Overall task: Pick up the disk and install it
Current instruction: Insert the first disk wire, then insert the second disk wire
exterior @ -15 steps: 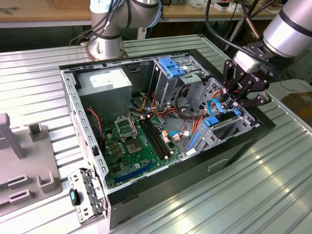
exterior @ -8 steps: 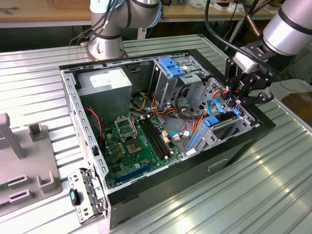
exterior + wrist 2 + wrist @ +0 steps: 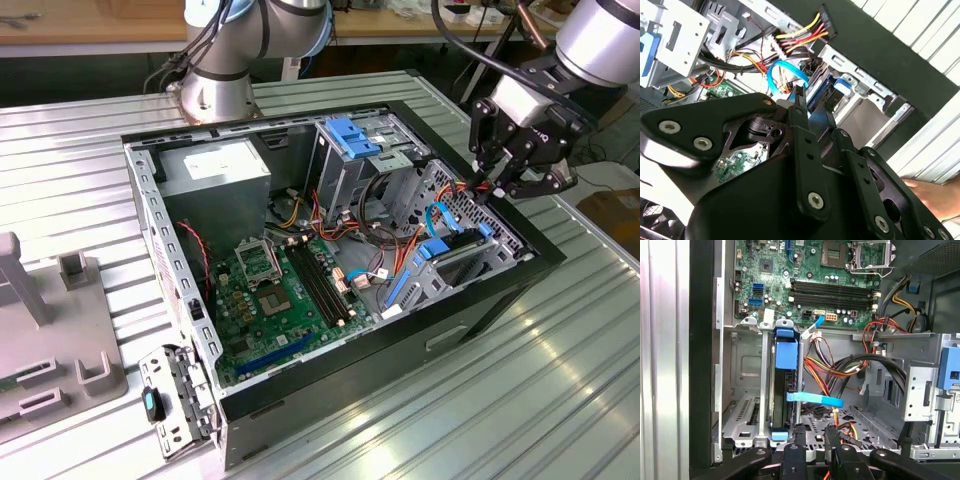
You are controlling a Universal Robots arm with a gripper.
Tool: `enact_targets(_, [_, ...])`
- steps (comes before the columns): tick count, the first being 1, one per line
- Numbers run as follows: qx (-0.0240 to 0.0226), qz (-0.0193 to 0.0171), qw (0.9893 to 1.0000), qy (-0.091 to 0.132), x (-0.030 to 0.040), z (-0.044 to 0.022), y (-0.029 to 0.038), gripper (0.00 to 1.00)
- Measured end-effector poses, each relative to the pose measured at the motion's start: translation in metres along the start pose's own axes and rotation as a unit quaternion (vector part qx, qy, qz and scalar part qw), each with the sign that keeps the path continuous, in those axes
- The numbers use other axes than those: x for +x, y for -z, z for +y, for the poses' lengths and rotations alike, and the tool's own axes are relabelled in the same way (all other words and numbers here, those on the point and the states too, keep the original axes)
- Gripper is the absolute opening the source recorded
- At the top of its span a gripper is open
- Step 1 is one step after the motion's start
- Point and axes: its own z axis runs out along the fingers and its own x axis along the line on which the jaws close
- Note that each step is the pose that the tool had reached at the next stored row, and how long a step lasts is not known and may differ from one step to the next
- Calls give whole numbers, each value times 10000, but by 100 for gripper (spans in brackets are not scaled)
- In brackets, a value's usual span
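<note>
One open computer case point(image 3: 470, 320) sits on the ribbed metal counter point(image 3: 560, 390), and reading across the exterior view from its left, there is first the grey power-supply box point(image 3: 215, 165), then the green motherboard point(image 3: 270, 290), then the drive cage with its blue latch point(image 3: 352, 135), and last the bay at the exterior view's right where the disk point(image 3: 450, 250) stands on edge in its blue rails. The end effector point(image 3: 505, 185) hangs just above that bay, empty, at the case's far right corner.

In the first wrist view the disk point(image 3: 785, 385) sits upright in the slot between two metal guides, its long axis running away from the end effector point(image 3: 815, 442) toward the motherboard point(image 3: 810, 280). The two black fingers stand slightly apart and grip nothing, close to the disk's near end. A blue cable point(image 3: 815, 400) crosses just beside the disk, touching or nearly so.
</note>
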Motion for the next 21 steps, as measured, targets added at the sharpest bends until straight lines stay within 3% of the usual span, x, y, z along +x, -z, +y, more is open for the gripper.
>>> enact_targets(3, [-2, 41, 10000, 3, -2, 37, 2, 29])
enact_targets(6, [-7, 154, 9999, 11, -2, 38, 3, 29])
enact_targets(21, [-9, 190, 9998, 14, -2, 38, 3, 29])
